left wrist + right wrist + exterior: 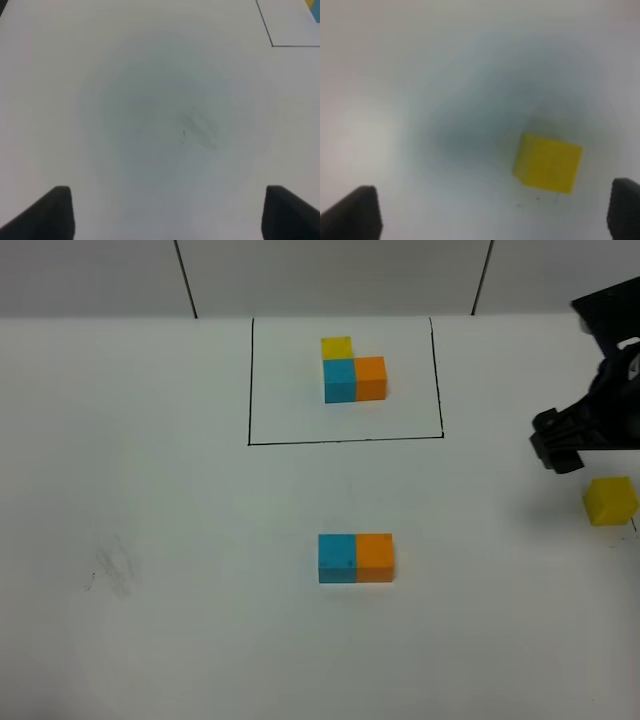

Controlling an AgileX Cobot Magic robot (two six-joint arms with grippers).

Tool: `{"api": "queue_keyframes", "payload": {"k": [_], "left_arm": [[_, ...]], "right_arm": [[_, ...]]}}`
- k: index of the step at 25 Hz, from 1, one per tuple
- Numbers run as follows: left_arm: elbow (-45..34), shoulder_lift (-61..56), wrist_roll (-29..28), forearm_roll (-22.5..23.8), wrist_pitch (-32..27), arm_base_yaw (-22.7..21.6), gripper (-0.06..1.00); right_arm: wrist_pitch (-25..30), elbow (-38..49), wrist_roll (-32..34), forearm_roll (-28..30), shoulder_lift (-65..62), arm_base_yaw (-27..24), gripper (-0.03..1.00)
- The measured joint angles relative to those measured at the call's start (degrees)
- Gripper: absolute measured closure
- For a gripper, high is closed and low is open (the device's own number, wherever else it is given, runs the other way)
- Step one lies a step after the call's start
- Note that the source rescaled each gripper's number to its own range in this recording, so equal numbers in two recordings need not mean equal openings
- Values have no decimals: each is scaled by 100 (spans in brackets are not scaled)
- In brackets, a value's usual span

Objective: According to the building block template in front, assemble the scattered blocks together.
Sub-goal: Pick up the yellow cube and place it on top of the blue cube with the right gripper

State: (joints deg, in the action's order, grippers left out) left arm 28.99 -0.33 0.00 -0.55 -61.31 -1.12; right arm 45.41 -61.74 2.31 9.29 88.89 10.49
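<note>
Toward the near edge, has sky-blue block (pixel 336 558) and orange block (pixel 375 557) joined. By the right edge, leaves yellow block (pixel 610 500) loose near right gripper (pixel 492 212), spread wide, empty; left gripper (pixel 167 212) the same. By the far edge, shows building block template (pixel 352 370) unmatched

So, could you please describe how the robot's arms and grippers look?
Only the right arm shows in the high view: matte black and blocky, with angular housings. I can make out no cables or markings. The left gripper and right gripper each show just two dark, round-cornered fingertips.
</note>
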Motion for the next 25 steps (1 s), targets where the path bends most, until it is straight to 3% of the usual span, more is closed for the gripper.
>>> {"api": "queue_keyframes", "payload": {"k": [9, 25], "left_arm": [[0, 0, 0, 0, 0, 0, 15], [0, 0, 0, 0, 0, 0, 15]], "right_arm": [[-663, 46, 19, 4, 818, -1087, 6], [-1192, 50, -31, -18, 2080, -1134, 11]]}}
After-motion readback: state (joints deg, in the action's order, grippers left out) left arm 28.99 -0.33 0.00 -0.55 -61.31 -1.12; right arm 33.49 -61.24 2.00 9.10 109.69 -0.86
